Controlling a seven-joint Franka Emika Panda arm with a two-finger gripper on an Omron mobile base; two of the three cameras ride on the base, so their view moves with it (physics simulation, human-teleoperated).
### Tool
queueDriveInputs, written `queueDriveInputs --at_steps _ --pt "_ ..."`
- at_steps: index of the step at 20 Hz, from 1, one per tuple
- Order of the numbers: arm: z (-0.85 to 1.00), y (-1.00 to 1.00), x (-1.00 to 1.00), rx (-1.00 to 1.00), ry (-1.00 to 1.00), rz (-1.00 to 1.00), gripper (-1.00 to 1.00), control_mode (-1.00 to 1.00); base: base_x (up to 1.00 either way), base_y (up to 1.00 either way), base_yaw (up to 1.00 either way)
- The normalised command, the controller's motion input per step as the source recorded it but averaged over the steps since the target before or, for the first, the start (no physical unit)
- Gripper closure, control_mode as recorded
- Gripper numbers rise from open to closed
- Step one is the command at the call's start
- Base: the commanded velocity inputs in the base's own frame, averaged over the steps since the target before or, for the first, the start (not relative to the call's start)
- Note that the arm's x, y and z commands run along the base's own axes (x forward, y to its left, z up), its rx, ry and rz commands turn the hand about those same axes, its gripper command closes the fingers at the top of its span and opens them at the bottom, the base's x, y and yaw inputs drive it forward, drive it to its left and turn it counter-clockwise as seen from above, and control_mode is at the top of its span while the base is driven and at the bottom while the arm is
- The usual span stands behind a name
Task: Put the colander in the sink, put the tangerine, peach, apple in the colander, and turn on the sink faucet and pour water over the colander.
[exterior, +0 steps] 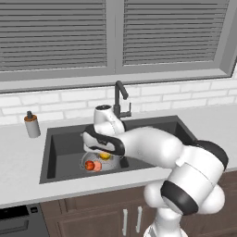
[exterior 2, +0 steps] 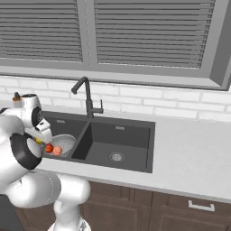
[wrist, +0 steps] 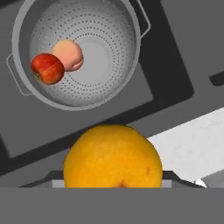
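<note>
In the hand view the tangerine (wrist: pixel 113 156) fills the lower centre, apparently pinched in the gripper (wrist: pixel 113 183), though the fruit hides the fingertips. Above it, at upper left, the colander (wrist: pixel 109 26) sits in the sink (wrist: pixel 170 61), with open room on its right half; the apple (wrist: pixel 47 68) and peach (wrist: pixel 69 54) touch at its left. In the left base view the arm covers part of the colander (exterior: pixel 88 159); the faucet (exterior: pixel 120 97) stands behind.
</note>
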Motion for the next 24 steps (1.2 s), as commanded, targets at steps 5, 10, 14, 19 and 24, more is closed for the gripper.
queueDriveInputs --at_steps 5,10,14,19,24 --pt "-0.44 0.00 0.49 0.00 -0.04 0.00 1.00 -1.00 0.00 0.00 0.00" --pt "-0.45 0.03 0.52 -0.04 -0.01 -0.02 1.00 -1.00 0.00 0.00 0.00" --pt "-0.43 0.09 0.42 -0.07 0.00 -0.02 1.00 -1.00 0.00 0.00 0.00" --pt "-0.27 0.05 0.32 -0.04 0.00 -0.01 1.00 -1.00 0.00 0.00 0.00" --pt "0.00 0.00 0.39 0.00 0.00 0.00 1.00 -1.00 0.00 0.00 0.00"
